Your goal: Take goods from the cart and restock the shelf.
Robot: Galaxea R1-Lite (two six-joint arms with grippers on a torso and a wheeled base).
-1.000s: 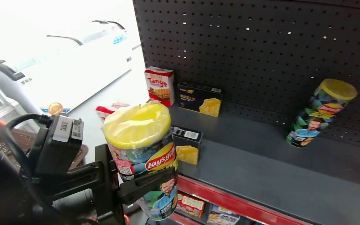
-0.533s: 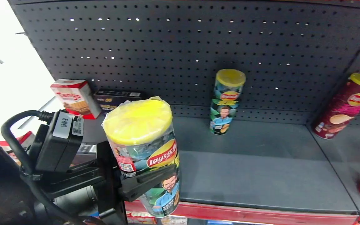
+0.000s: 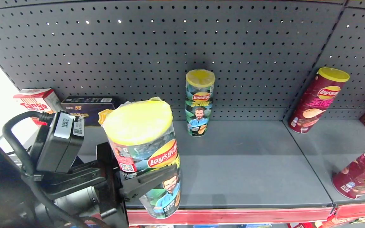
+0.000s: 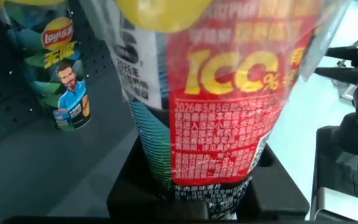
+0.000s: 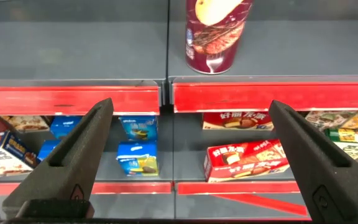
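Left gripper (image 3: 143,180) is clamped tight on the chip can (image 3: 139,136), held upright at the front edge of the grey shelf (image 3: 249,171). A matching can (image 3: 199,101) stands back against the pegboard. Right gripper (image 5: 188,165) hangs with fingers spread wide, facing the lower shelves.

I have the chip can (image 3: 141,148) upright in the left gripper (image 3: 138,183), clamped just below its middle. It is a tall tube with a yellow lid under clear wrap and blue-green print showing a man's figure. It hangs at the front edge of the shelf (image 3: 249,171), toward the left end, with its base down by the red lip. A matching can (image 3: 199,103) stands upright at the back edge, near the middle. In the bay to the right, a maroon can (image 3: 317,99) stands at the back and a second maroon can (image 3: 363,174) near the front edge.
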